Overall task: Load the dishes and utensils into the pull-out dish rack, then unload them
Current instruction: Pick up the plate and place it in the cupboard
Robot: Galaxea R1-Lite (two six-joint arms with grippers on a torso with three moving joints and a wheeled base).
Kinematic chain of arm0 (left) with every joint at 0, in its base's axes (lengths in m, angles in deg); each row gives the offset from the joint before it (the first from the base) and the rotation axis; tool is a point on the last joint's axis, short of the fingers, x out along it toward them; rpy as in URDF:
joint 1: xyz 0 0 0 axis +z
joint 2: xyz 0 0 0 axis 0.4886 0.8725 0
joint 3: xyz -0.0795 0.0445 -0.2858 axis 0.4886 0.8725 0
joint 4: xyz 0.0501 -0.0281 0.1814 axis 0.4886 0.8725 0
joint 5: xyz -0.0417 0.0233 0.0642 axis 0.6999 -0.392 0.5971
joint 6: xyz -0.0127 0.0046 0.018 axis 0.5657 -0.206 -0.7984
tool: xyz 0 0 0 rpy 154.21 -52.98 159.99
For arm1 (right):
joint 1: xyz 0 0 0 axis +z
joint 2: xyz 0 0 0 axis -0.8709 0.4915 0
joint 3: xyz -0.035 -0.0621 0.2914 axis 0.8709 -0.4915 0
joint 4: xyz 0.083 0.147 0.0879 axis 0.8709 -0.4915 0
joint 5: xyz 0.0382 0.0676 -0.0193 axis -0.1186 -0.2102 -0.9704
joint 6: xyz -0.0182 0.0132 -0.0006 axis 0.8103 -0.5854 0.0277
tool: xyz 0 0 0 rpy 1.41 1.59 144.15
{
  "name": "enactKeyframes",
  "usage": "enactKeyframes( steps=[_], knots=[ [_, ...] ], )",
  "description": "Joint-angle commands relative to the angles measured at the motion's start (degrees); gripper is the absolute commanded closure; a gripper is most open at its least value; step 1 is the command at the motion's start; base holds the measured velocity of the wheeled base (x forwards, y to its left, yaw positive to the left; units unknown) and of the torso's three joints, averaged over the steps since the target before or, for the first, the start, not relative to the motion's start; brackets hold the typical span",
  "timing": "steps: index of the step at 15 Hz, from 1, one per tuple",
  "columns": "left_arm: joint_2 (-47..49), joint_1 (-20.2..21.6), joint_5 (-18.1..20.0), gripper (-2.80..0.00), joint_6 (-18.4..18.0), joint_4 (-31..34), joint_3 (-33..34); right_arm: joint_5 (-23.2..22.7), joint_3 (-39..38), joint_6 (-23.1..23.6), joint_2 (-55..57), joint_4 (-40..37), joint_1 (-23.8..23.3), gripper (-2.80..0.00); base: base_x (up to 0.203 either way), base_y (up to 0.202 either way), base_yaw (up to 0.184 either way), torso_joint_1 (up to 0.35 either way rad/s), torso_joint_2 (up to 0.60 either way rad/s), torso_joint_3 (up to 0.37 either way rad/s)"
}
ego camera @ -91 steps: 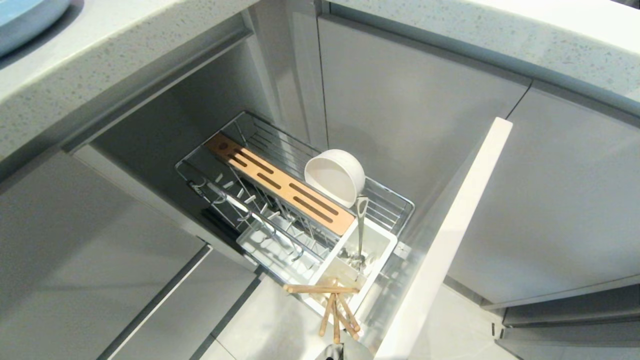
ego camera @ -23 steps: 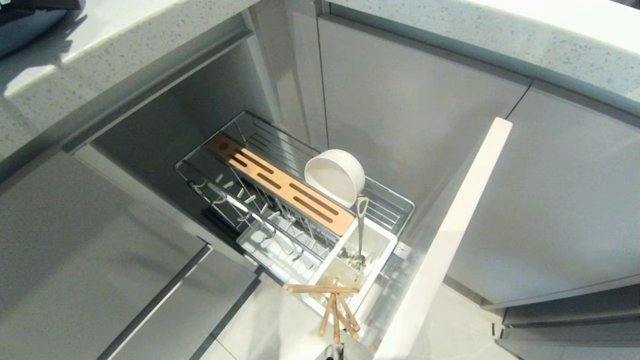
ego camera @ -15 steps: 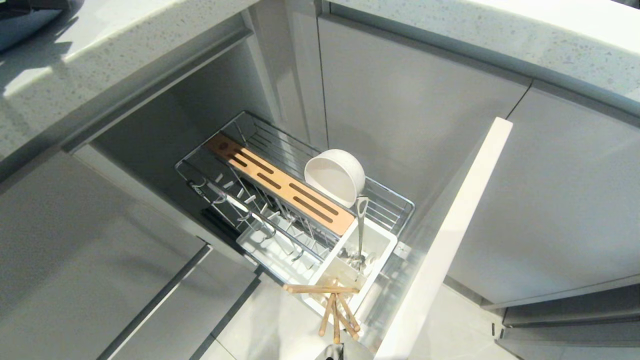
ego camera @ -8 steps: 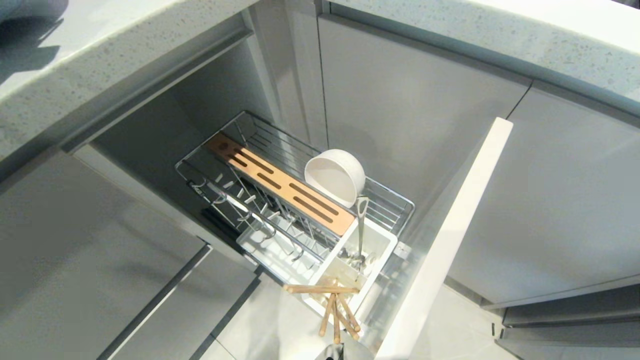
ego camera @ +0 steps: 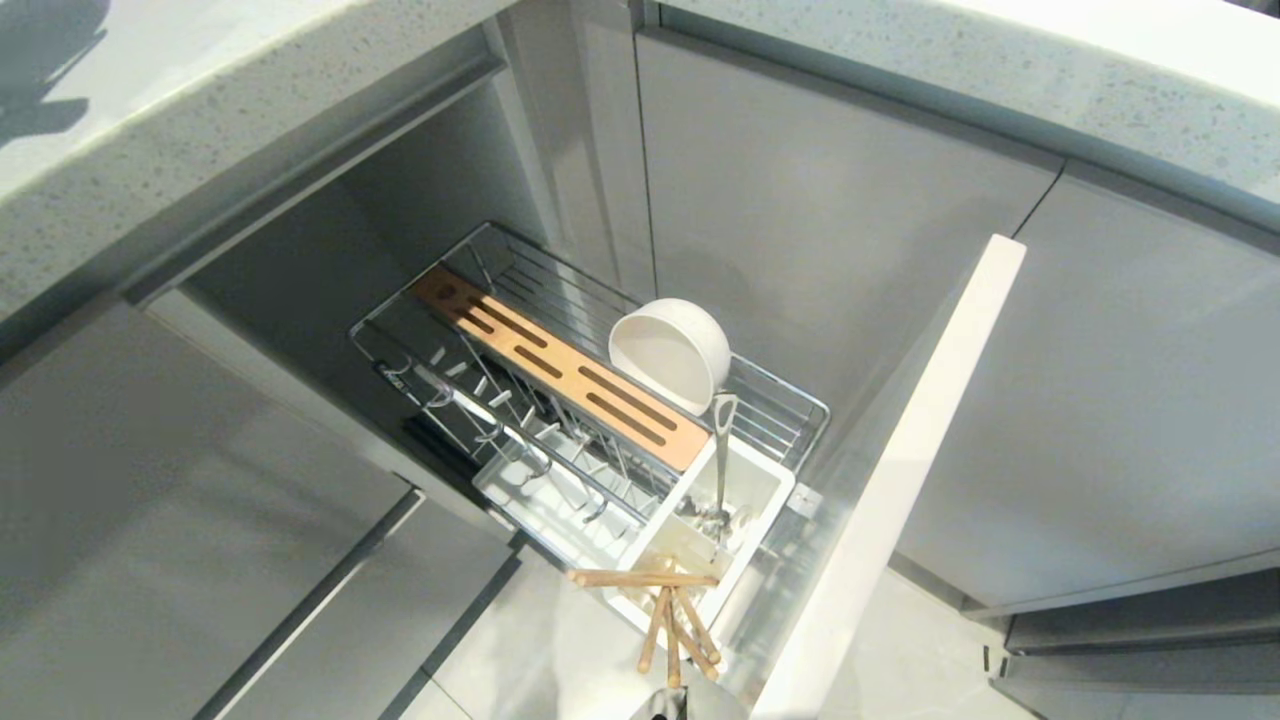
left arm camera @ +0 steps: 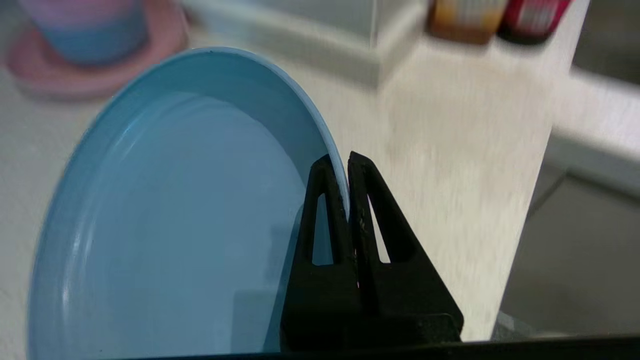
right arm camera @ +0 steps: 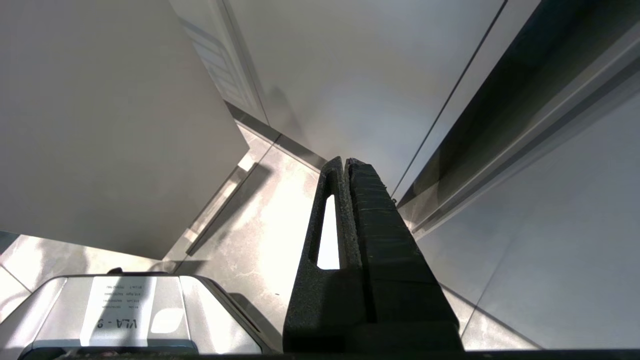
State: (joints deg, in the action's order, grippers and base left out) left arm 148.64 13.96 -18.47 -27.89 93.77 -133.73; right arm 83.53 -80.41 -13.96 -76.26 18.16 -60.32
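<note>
Left gripper [left arm camera: 346,162] clamped on light-blue plate [left arm camera: 165,225] rim above counter [left arm camera: 450,165]; right gripper [right arm camera: 344,167] pressed closed, empty, parked.

The speckled pale counter [left arm camera: 450,150] carries a pink plate [left arm camera: 95,75] with a pink-and-blue cup [left arm camera: 85,25] on it, and two jars [left arm camera: 495,17] at its far edge.
</note>
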Motion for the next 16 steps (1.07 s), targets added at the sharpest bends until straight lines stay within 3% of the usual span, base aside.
enactKeyframes(
  steps=[1, 6, 7, 12, 16],
  knots=[
    [-0.5, 0.0, 0.0, 0.0, -0.2, -7.1, 0.0, 0.0, -0.1, 0.0, 0.0, 0.0, 0.0, 0.0, 0.0, 0.0, 0.0, 0.0, 0.0, 0.0],
    [-0.9, -0.1, -0.7, 0.0, 1.3, -25.8, 0.1, 0.0, -0.1, 0.0, 0.0, 0.0, 0.0, 0.0, 0.0, 0.0, 0.0, 0.0, 0.0, 0.0],
    [-1.0, -0.3, -1.3, 0.0, 4.7, -27.3, 0.2, 0.0, -0.1, 0.0, 0.0, 0.0, 0.0, 0.0, 0.0, 0.0, 0.0, 0.0, 0.0, 0.0],
    [-2.6, -3.5, -1.8, 0.0, 30.5, -37.4, 0.8, 0.0, 0.0, 0.0, 0.0, 0.0, 0.0, 0.0, 0.0, 0.0, 0.0, 0.0, 0.0, 0.0],
    [-6.0, -7.1, -0.7, 0.0, 48.9, -38.0, 2.5, 0.0, -0.1, 0.0, 0.0, 0.0, 0.0, 0.0, 0.0, 0.0, 0.0, 0.0, 0.0, 0.0]
  ],
)
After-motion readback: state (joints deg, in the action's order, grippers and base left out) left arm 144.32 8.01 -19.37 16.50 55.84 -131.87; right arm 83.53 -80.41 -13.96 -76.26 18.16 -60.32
